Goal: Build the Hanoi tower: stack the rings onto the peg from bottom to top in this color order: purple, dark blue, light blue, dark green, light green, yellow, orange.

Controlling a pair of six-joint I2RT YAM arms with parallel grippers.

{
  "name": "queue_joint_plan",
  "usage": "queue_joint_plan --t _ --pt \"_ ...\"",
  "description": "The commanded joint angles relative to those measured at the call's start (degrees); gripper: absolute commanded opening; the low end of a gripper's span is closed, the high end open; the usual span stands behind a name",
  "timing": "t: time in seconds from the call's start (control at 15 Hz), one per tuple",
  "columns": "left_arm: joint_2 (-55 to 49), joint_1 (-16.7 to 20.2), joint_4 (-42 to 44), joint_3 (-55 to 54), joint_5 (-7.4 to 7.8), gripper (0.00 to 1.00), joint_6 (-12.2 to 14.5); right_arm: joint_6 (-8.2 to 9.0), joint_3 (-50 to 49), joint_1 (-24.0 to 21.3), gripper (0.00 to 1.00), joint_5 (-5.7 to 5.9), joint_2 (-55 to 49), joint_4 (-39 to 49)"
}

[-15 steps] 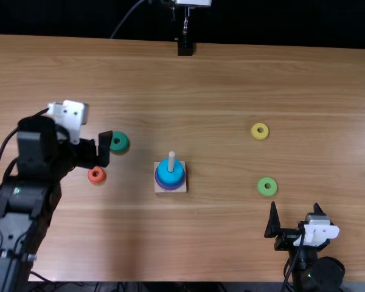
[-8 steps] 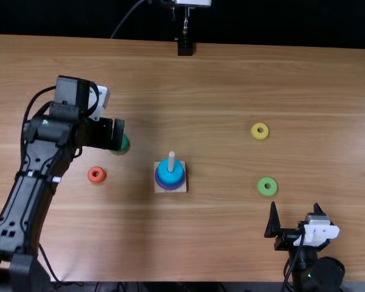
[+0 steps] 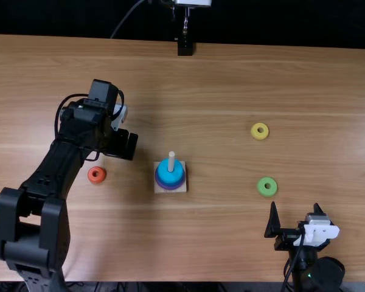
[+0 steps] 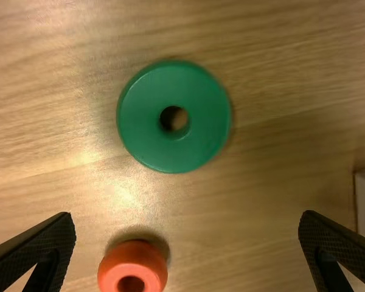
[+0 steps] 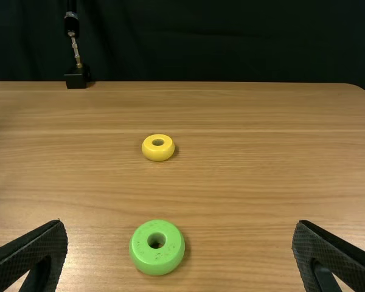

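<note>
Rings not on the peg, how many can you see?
4. The yellow ring and light green ring are right of the peg in the top view. The orange ring and dark green ring are close together in the left wrist view. The left arm may hide more.

And here's the light brown table point(image 3: 231, 79), grain running side to side, dark cloth point(image 5: 219, 36) hanging in folds beyond! At its far edge sits a black block point(image 3: 185, 48), metal stem point(image 3: 185, 24) rising above it, a thin cable point(image 3: 126, 18) curving nearby.
</note>
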Motion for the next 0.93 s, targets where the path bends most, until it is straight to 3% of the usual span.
queue_joint_plan --t 0.0,0.87 --pt "2.46 -0.75 0.40 2.47 -0.69 1.00 0.77 0.13 -3.61 -0.75 1.00 0.88 -0.71 -3.85" --pt "10.99 -0.93 0.72 8.10 -0.48 1.00 0.87 0.03 -3.61 -0.75 1.00 0.88 -0.71 -3.85"
